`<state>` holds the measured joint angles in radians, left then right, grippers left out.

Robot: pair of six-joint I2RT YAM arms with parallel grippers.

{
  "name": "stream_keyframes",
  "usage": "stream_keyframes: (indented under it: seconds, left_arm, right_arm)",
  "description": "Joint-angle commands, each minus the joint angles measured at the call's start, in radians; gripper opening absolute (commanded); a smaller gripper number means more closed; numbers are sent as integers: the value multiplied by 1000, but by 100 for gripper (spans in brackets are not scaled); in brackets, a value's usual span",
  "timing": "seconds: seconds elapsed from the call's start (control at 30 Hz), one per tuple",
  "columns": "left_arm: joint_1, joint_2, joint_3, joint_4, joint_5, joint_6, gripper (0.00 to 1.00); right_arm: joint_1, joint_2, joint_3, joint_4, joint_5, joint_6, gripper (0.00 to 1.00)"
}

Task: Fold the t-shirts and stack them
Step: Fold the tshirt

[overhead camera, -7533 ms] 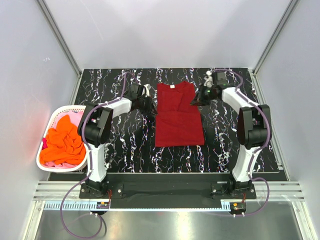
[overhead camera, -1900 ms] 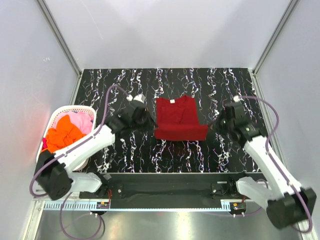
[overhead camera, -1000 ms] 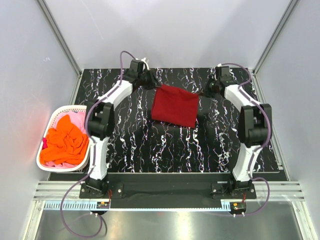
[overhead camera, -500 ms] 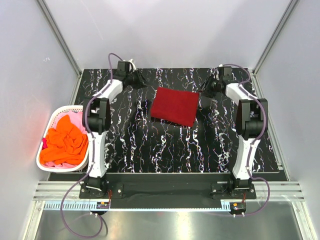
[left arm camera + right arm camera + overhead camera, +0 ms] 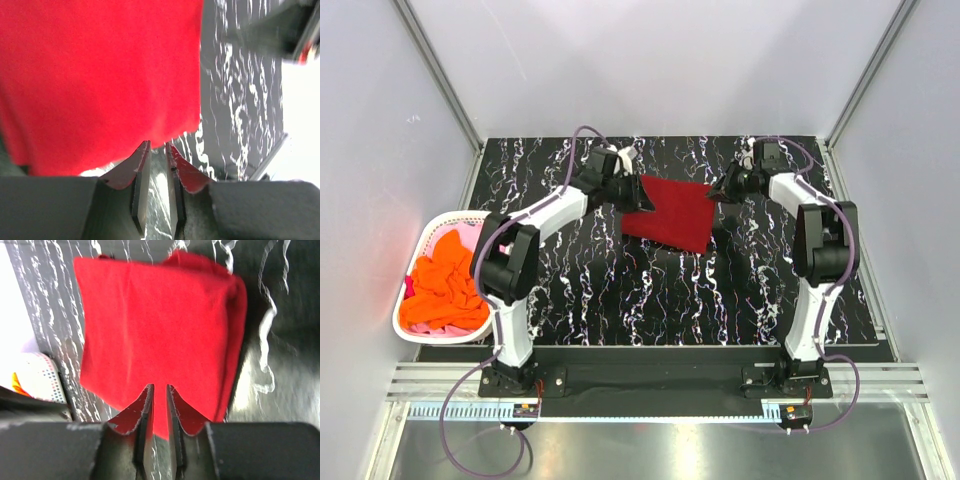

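Observation:
The dark red t-shirt [image 5: 670,213] lies folded into a flat rectangle on the far middle of the black marbled table [image 5: 620,290]. My left gripper [image 5: 638,195] is at the shirt's left edge. In the left wrist view its jaws [image 5: 157,146] stand a narrow gap apart at the hem of the red cloth [image 5: 100,75], with only table showing between them. My right gripper [image 5: 721,189] is at the shirt's right edge. In its wrist view the jaws [image 5: 160,387] are slightly apart over the folded shirt [image 5: 160,325], and no cloth is bunched between them.
A white plastic basket [image 5: 428,233] stands off the table's left edge, holding a crumpled orange shirt [image 5: 448,285] and a pink one [image 5: 486,240]. White walls and metal frame posts close in the table on three sides. The right arm [image 5: 295,30] shows in the left wrist view.
A second ago the folded shirt hung between both grippers. It was laid on the table and let go, the grippers drew outward, and both have come back to its left and right edges.

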<state>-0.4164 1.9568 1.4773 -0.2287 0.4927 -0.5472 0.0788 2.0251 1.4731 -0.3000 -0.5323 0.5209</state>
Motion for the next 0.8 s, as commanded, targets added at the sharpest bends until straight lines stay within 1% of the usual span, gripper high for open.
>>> stream_keyframes:
  seconds: [0.0,0.1,0.13,0.23,0.33,0.43,0.53,0.63,0.77]
  left_arm:
    - [4,-15,-70,63,-48,12,23]
    - [5,45,-72,71,-78,27,23]
    - [5,74,-69,68,-112,32,22]
    - [7,122,-60,62,-192,46,21]
    - [7,154,-38,45,-230,59,21]
    - [7,163,5,-12,-276,73,21]
    - [8,157,27,-12,-286,93,21]
    - [11,145,83,-58,-237,93,21]
    - [13,71,77,-60,-181,61,22]
  right_arm:
    - [4,86,101,38,-61,33,22]
    - [1,168,168,44,-64,41,23]
    - [-2,206,197,47,-67,44,23]
    - [-13,260,234,47,-64,47,23]
    - [-27,319,259,36,-49,50,23]
    - [-36,317,257,27,-20,38,23]
    - [-39,299,263,19,-20,39,23]
    - [-34,238,256,12,-37,50,23]
    - [-11,126,214,-16,-40,59,24]
